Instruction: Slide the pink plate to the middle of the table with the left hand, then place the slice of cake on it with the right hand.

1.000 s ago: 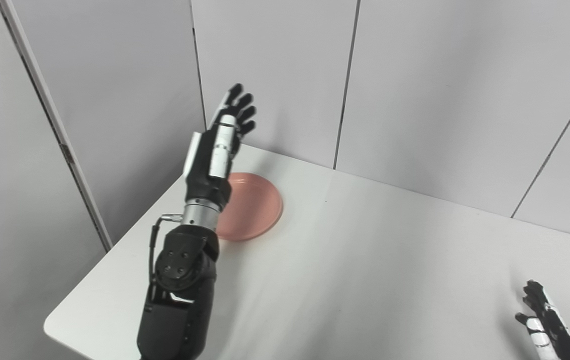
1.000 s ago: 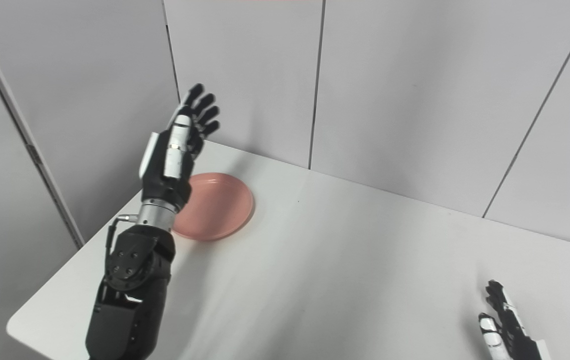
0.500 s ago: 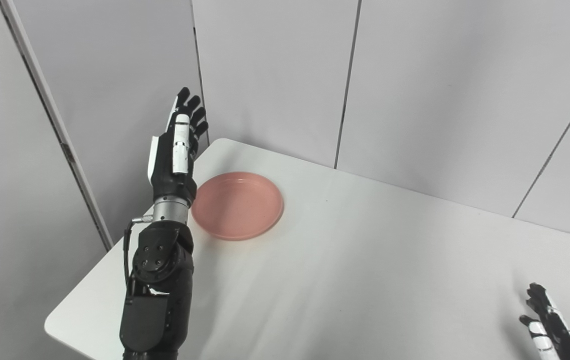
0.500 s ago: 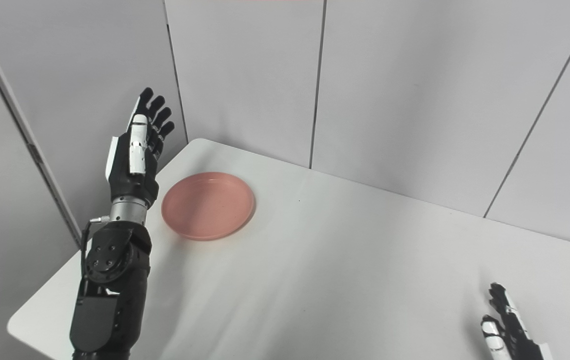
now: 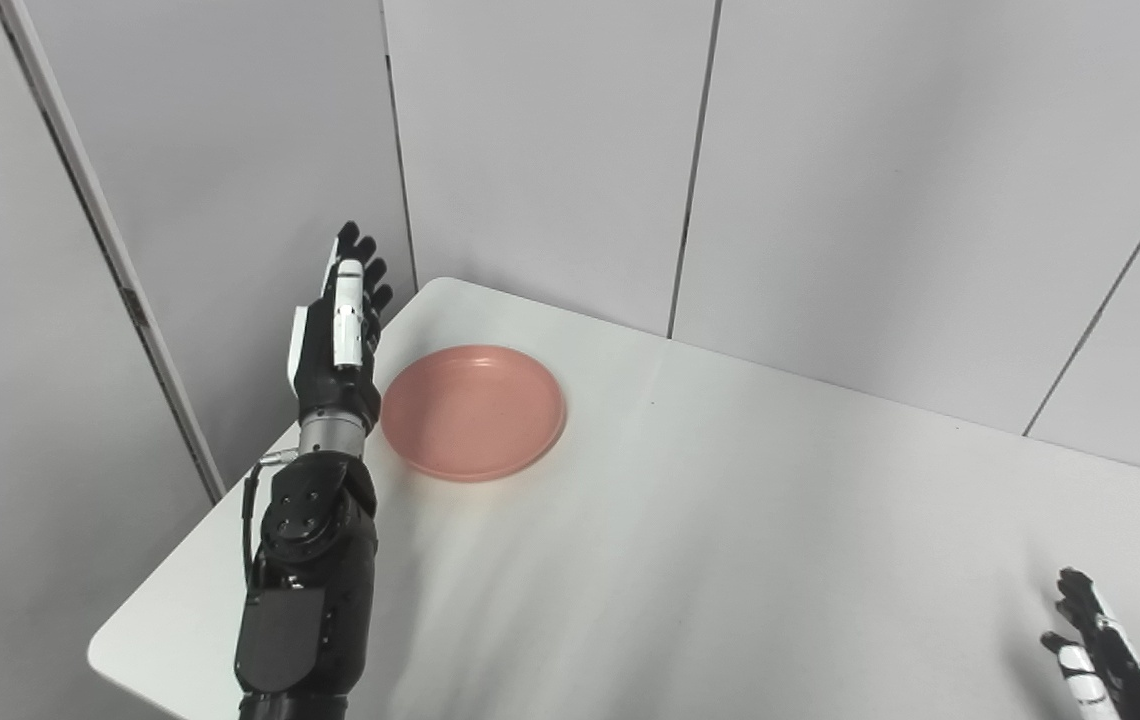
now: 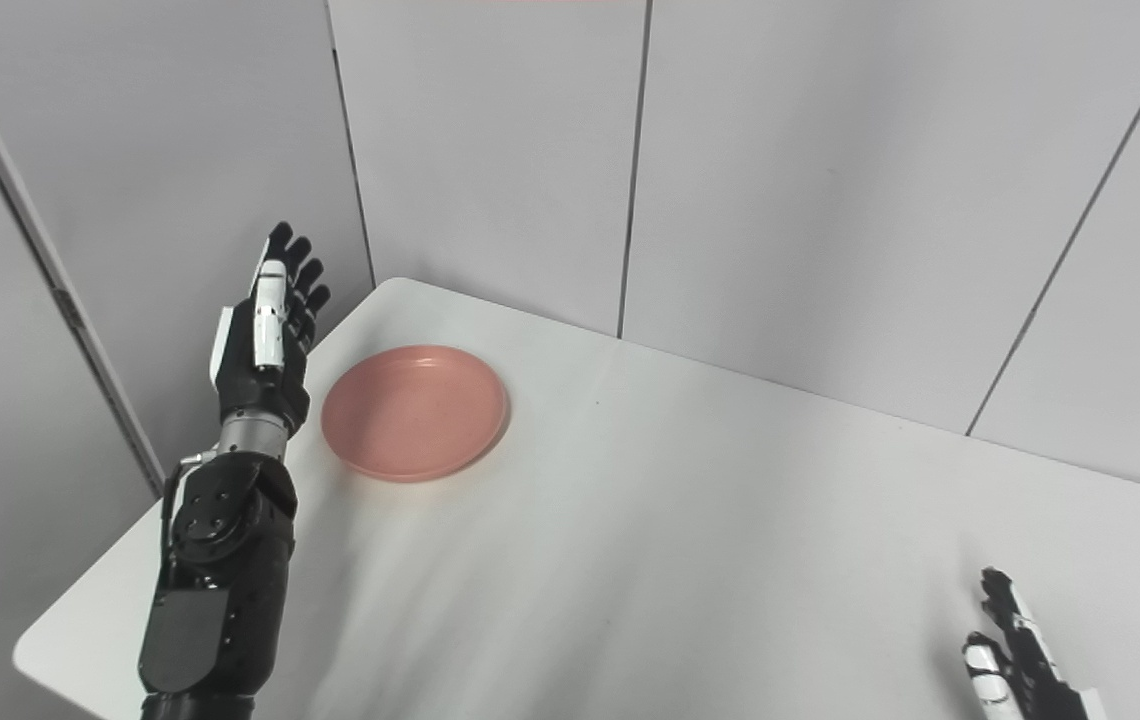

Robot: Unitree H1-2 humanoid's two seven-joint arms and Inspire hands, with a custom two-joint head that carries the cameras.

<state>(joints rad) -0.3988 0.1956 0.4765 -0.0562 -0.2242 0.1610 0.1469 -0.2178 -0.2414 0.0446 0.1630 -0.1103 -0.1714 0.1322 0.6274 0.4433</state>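
The left hand (image 5: 335, 335) stood raised with its fingers (image 5: 348, 255) straight and close together, holding nothing, just beside the left rim of the plate (image 5: 475, 410); whether it touched the rim could not be told. Its dark arm (image 5: 305, 570) rose from the bottom edge of the view, over the table's left edge. The pink plate lay flat near the table's far left corner, with nothing on it. The white table (image 5: 730, 560) ran from that corner towards the right, backed by grey wall panels (image 5: 550, 150). At the table's near right edge the right hand (image 6: 1015, 665) showed only partly, cut off by the frame, its fingers extended and apart and holding nothing, well apart from the plate. No slice of cake appeared in either view.
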